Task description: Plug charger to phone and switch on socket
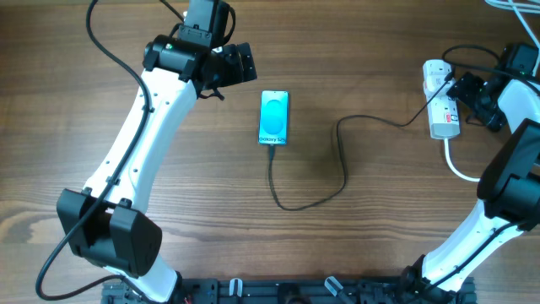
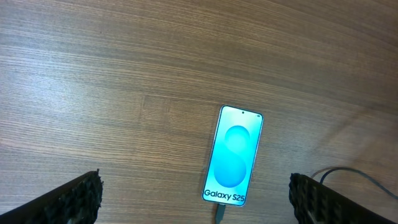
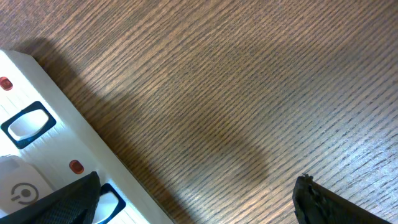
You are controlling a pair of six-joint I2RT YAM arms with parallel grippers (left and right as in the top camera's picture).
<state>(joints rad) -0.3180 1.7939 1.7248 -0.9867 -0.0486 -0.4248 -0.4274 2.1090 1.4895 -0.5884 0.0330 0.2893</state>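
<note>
Right gripper [image 3: 199,183] spread wide and empty, socket [image 3: 53,152] just beneath one fingertip [image 3: 78,199], probably lined up to press a switch [image 3: 26,124]; well beyond, phone [image 1: 274,117] with charger [image 1: 271,169] apparently already plugged in, beneath the equally wide left gripper [image 2: 194,182].

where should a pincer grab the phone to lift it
Pinch its two long edges near the middle, coming straight down from above. The phone lies flat, screen up, so only the thin sides offer purchase; the charger looks plugged into its lettered end, so stay off that.
</note>
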